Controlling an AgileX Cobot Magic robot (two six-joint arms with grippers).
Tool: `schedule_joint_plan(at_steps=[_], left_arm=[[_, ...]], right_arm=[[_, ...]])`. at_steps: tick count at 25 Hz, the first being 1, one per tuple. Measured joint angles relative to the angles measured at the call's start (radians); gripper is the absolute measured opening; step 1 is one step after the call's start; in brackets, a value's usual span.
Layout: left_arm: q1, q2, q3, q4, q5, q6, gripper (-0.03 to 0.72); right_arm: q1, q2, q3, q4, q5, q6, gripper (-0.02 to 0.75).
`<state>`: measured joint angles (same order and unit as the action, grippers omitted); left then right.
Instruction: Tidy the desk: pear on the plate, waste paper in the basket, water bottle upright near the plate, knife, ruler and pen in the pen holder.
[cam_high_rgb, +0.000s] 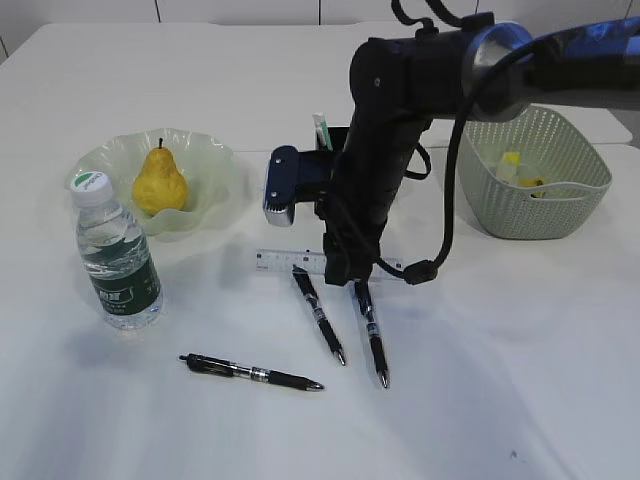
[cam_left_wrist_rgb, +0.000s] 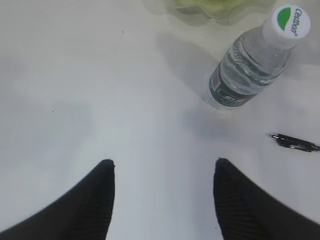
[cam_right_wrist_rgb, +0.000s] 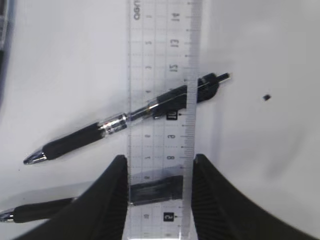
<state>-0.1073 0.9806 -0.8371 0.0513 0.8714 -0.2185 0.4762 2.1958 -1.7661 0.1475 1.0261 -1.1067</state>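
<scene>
Pear on plate, bottle upright beside it toward the bench's left edge, paper in basket. Right tool holds the ruler; three pens remain. Left tool open, empty.

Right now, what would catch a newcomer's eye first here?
The right gripper holds the clear plastic ruler above black pens mid-desk. At left, a yellow pear sits on the ruffled pale green plate, with the upright water bottle in front.
</scene>
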Motion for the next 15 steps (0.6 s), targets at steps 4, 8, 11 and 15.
schedule_joint_plan(at_steps=[4, 8, 11, 15], left_arm=[[0.000, 0.000, 0.000, 0.000, 0.000, 0.000, 0.445], [0.000, 0.000, 0.000, 0.000, 0.008, 0.000, 0.445], [0.000, 0.000, 0.000, 0.000, 0.011, 0.000, 0.445], [0.000, 0.000, 0.000, 0.000, 0.023, 0.000, 0.445]], right_arm=[[0.000, -0.038, 0.000, 0.016, -0.035, 0.004, 0.288], [-0.016, -0.072, 0.000, 0.045, -0.044, 0.039, 0.288], [-0.045, -0.097, 0.000, 0.075, -0.068, 0.072, 0.288], [-0.105, -0.135, 0.000, 0.133, -0.115, 0.081, 0.288]])
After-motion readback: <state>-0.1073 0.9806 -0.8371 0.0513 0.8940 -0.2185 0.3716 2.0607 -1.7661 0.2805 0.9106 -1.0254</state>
